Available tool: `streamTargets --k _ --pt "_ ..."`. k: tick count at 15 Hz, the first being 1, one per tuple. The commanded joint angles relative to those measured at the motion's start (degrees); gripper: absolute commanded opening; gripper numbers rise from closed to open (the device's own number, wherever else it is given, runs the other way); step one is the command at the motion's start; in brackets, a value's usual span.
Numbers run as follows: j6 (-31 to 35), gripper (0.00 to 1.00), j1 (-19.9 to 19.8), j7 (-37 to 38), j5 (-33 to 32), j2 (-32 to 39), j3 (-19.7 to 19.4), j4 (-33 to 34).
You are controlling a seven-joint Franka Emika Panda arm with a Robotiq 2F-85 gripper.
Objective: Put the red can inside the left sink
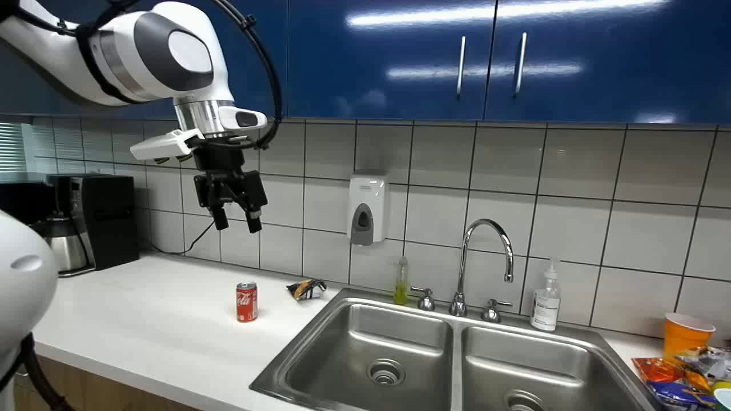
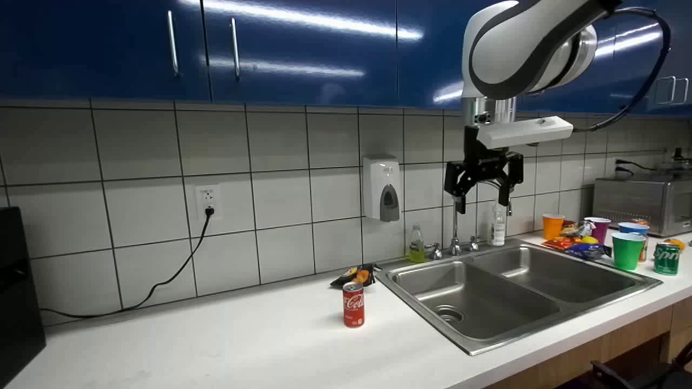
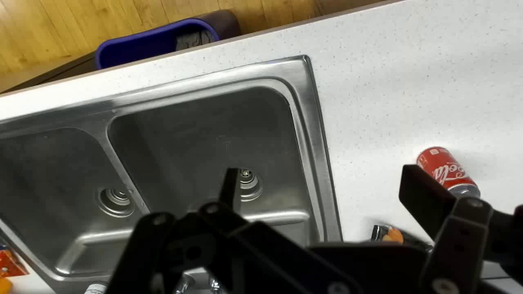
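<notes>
Red can below, well apart from fingers

The countertop is a white, finely speckled horizontal surface. A stainless steel double sink is set into it; the left sink is the basin nearer the red can. The red can stands upright directly on the countertop, near a dark snack bag lying closer to the rear edge. A black appliance stands well apart from both. On the opposite side of the double sink, an orange cup, a purple cup, a green cup and a green can stand upright near a group of snack packets. A metallic appliance stands farther along.
</notes>
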Motion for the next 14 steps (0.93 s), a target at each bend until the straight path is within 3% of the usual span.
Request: streamTargets --k 1,14 --pt "-0.17 1.0 -0.1 -0.11 0.1 -0.02 0.07 0.12" --pt "0.35 1.0 -0.15 -0.07 0.15 0.76 0.02 -0.01"
